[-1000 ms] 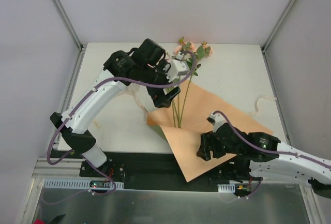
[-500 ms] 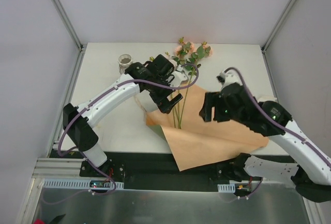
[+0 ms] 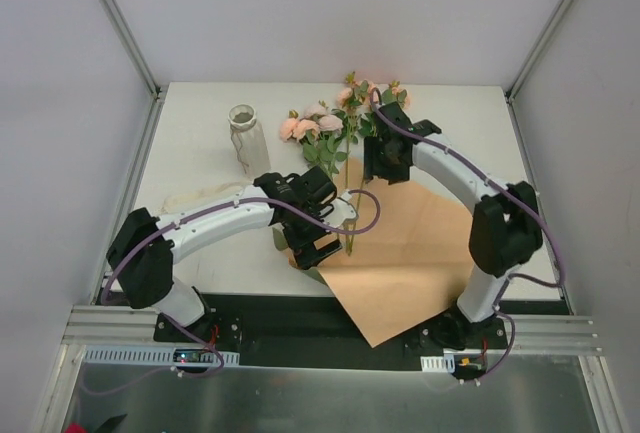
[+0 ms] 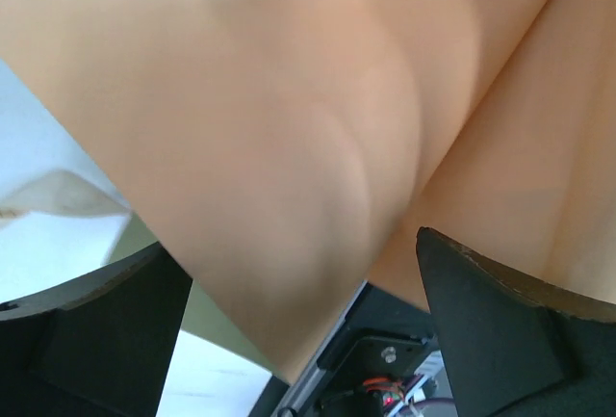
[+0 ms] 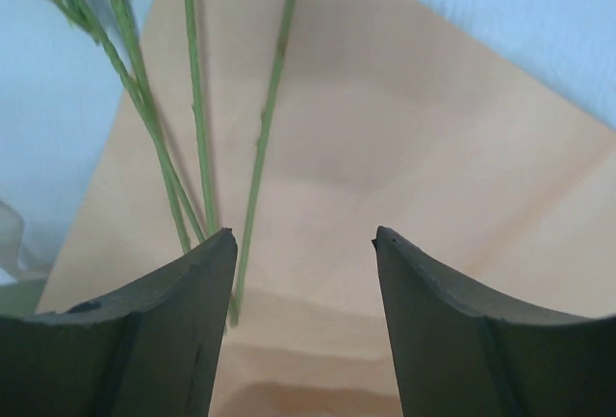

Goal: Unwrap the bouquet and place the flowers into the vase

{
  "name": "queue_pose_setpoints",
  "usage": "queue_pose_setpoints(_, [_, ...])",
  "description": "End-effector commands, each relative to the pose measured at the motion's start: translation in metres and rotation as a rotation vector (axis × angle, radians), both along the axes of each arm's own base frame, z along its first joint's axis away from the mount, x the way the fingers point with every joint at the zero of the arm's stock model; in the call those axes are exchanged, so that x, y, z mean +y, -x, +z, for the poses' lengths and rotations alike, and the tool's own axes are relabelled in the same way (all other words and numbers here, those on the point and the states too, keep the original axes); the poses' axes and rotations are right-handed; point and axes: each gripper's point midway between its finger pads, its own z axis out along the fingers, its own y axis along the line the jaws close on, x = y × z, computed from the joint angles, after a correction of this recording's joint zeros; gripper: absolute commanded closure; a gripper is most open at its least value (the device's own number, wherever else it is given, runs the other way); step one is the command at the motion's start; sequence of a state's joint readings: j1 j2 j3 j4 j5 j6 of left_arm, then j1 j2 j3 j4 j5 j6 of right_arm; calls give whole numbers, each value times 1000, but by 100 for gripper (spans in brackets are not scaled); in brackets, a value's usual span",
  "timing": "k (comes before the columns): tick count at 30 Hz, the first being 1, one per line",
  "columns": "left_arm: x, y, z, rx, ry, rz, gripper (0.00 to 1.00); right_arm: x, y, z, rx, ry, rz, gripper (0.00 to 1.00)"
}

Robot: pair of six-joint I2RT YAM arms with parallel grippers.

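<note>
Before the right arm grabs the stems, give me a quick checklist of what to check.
1. Paper opened out: ok.
2. Stems bare on it: ok.
3. Right gripper open, empty: ok.
4. Stems centred between its jaws: not ok, off to one side.
5. Vase upright, mouth unblocked: ok.
6. Left gripper clear of the paper: not ok.

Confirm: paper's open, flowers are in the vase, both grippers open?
Not quite. The flowers are not in the vase; they lie with their stems on the open paper, the vase apart to their left, as the top view shows. The rest holds: paper open, left gripper and right gripper open.
</note>
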State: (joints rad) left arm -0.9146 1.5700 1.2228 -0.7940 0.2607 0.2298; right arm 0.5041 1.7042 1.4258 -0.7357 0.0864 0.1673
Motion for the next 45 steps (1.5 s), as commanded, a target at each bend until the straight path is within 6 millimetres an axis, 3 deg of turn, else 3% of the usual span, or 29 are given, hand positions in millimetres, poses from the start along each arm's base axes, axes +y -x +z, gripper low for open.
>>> queue_pose_setpoints(1, [31, -3, -4, -97, -48, 18, 5, 27, -60, 14, -104, -76, 10, 38])
queue_pose_setpoints(6, [65, -14, -14, -189, -166, 103, 7, 33, -91, -11, -101, -35, -10, 40])
queue_pose_setpoints(7, [76, -17, -17, -201, -193, 138, 8, 34, -95, -24, -81, -16, -9, 41])
queue_pose_setpoints(9, [88, -22, -18, -228, -225, 173, 8, 33, -106, -28, -96, 8, -16, 43])
queue_pose_setpoints(13, [115, -29, -25, -211, -270, 272, 8, 31, -115, -56, -66, 59, -22, 46])
queue_pose_setpoints(18, [130, -39, -16, -244, -271, 357, 7, 29, -122, -65, -74, 88, -16, 47])
queue_pose_setpoints(26, [165, -60, 28, -363, -234, 521, 1, 30, -121, -87, -48, 112, -22, 52])
queue_pose_setpoints(36, [224, -72, 93, -541, -178, 660, 1, 32, -123, -101, -36, 138, -51, 74])
queue_pose_setpoints(41, [250, -73, 109, -601, -196, 705, 1, 30, -123, -96, -44, 137, -81, 93])
queue_pose_setpoints(43, [253, -71, 115, -611, -184, 716, 1, 29, -124, -85, -67, 125, -101, 99])
queue_pose_setpoints(45, [255, -70, 117, -617, -185, 716, 1, 28, -124, -69, -95, 110, -122, 99])
